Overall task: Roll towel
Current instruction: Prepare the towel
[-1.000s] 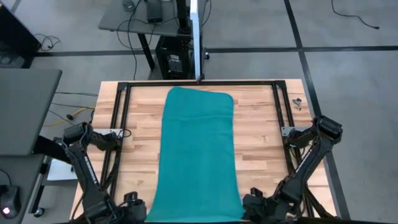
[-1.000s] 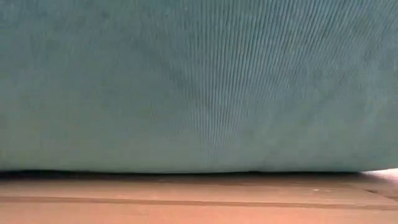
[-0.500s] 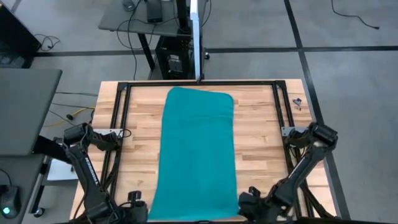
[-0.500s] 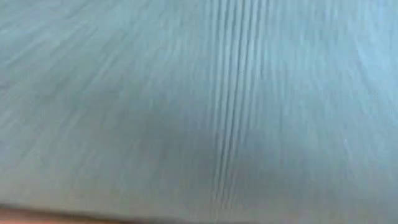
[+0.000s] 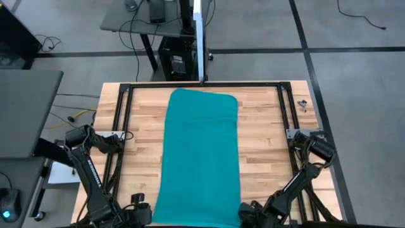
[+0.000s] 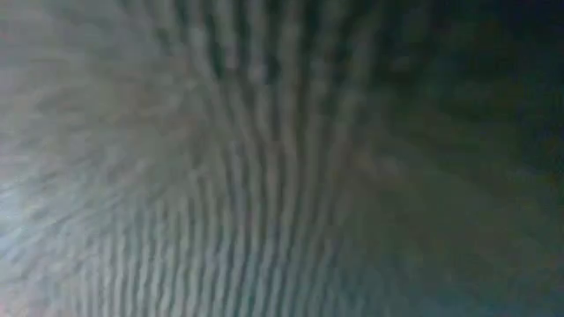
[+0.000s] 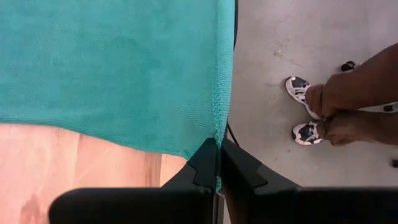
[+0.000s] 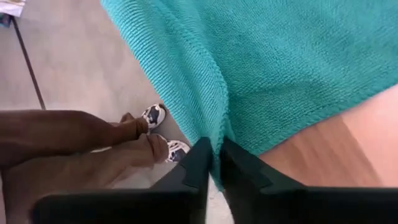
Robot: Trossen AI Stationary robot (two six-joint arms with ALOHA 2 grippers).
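The teal towel (image 5: 202, 158) lies lengthwise down the middle of the wooden table (image 5: 266, 126), its far end flat near the far edge. My left gripper (image 7: 217, 165) is shut on its near-left corner and my right gripper (image 8: 214, 165) on its near-right corner, both at the table's near edge (image 5: 142, 218) (image 5: 243, 215). The low view is filled by towel cloth (image 6: 264, 158) close in front of the camera. My left gripper pinches the towel's near-left corner (image 7: 217, 138) between its two fingers, right at the hemmed edge. The corner is raised off the wood and the cloth runs away from the fingers without slack folds. My right gripper pinches the towel's near-right corner (image 8: 219, 142) between its two fingers, at the hem. The cloth puckers into a small fold just ahead of the fingers and runs from there onto the table.
A black metal frame (image 5: 123, 88) rims the table top beside the towel. A person's shoes and legs show on the floor past the near edge (image 7: 305, 112) (image 8: 155, 118). Bare wood lies on both sides of the towel.
My right gripper has gone down toward the table and a little toward the towel, rolling its wrist. The towel's near end has sunk with it and now hangs right in front of the low camera, hiding the strip of table seen a second ago.
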